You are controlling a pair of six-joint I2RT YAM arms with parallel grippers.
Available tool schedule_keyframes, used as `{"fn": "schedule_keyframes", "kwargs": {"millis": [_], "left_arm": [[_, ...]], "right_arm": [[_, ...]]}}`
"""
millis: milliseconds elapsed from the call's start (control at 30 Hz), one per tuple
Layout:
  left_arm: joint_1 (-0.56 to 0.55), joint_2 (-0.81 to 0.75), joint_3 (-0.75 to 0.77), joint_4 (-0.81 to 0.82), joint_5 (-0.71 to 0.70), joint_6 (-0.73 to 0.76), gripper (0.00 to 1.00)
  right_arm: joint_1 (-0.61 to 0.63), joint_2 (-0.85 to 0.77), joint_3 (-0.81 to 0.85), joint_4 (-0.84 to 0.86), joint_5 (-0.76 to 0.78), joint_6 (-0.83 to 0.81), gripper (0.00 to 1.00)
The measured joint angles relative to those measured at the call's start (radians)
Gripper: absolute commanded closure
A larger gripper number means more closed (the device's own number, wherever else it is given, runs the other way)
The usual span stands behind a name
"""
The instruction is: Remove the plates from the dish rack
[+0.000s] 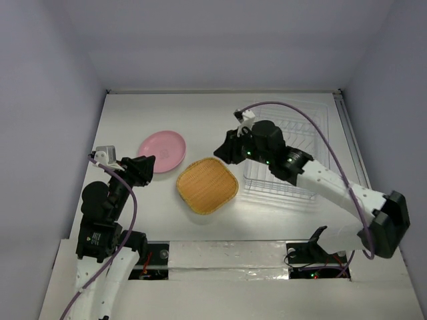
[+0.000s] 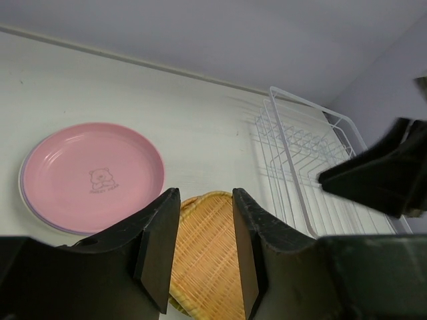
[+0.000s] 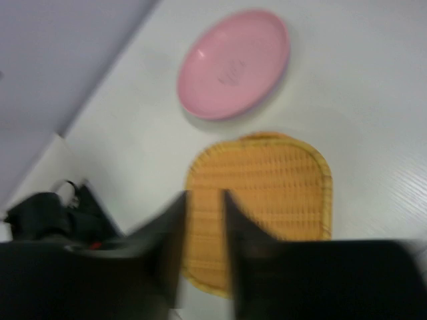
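Note:
A rounded-square orange woven plate (image 1: 207, 185) lies flat mid-table; it also shows in the left wrist view (image 2: 207, 253) and the right wrist view (image 3: 267, 193). A pink plate (image 1: 163, 151) lies on top of a lavender one at the left (image 2: 90, 175) (image 3: 233, 63). The white wire dish rack (image 1: 293, 150) stands at the right and looks empty (image 2: 313, 173). My left gripper (image 1: 148, 162) is open and empty, beside the pink plate (image 2: 203, 253). My right gripper (image 1: 222, 152) is open and empty, in the air above the orange plate's far right corner (image 3: 203, 227).
White walls close in the table on the left, back and right. My right arm (image 1: 320, 177) stretches across the rack's front. A taped strip (image 1: 227, 257) runs along the near edge.

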Motion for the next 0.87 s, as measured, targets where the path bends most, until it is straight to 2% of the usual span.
{"fn": "schedule_keyframes", "kwargs": {"millis": [33,133,200,233,267,333,367,467,567,767,867], "left_arm": [[0.000,0.000,0.000,0.000,0.002,0.000,0.64],[0.000,-0.006,0.000,-0.001,0.002,0.003,0.56],[0.000,-0.009,0.000,0.000,0.002,0.003,0.48],[0.000,-0.009,0.000,0.000,0.003,0.004,0.46],[0.000,-0.008,0.000,-0.001,0.003,0.003,0.44],[0.000,-0.006,0.003,-0.002,0.003,0.007,0.38],[0.000,-0.005,0.008,-0.004,0.002,0.006,0.37],[0.000,0.002,0.040,-0.012,0.001,0.005,0.34],[0.000,0.002,0.088,-0.011,-0.011,0.004,0.31],[0.000,-0.019,0.141,0.016,-0.045,0.005,0.34],[0.000,-0.043,0.118,0.026,-0.049,0.004,0.27]], "right_arm": [[0.006,-0.041,-0.005,0.011,0.012,-0.001,1.00],[0.017,-0.207,-0.024,0.037,0.061,-0.009,1.00],[0.018,-0.354,-0.050,0.051,0.121,-0.027,0.97],[0.018,-0.432,-0.068,0.058,0.158,-0.037,0.84],[0.018,-0.517,-0.087,0.068,0.196,-0.047,0.59],[0.018,-0.670,-0.120,0.084,0.282,-0.076,0.29],[0.018,-0.743,-0.135,0.090,0.322,-0.086,0.00],[0.018,-0.915,-0.175,0.105,0.451,-0.119,0.00],[0.017,-1.009,-0.217,0.100,0.595,-0.129,0.00],[0.017,-1.016,-0.296,0.035,0.747,-0.123,0.00],[0.017,-0.998,-0.312,0.013,0.766,-0.112,0.00]]}}
